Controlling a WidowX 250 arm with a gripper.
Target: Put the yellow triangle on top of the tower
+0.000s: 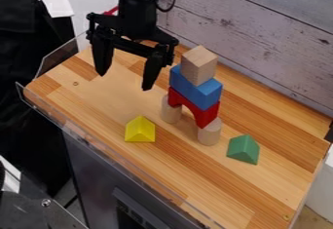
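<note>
The black gripper (125, 82) hangs over the table (267, 189) toward its upper-left end, its two fingers spread wide apart with nothing between them. The yellow triangle (139, 129) sits on the wood between the tower (195, 94) and the long edge opposite the wall (the edge with the clear guard). The tower stacks a plain wooden cube on a blue block, a red arch and two round posts, with a green triangle (243, 149) near its foot, toward the table's right end.
</note>
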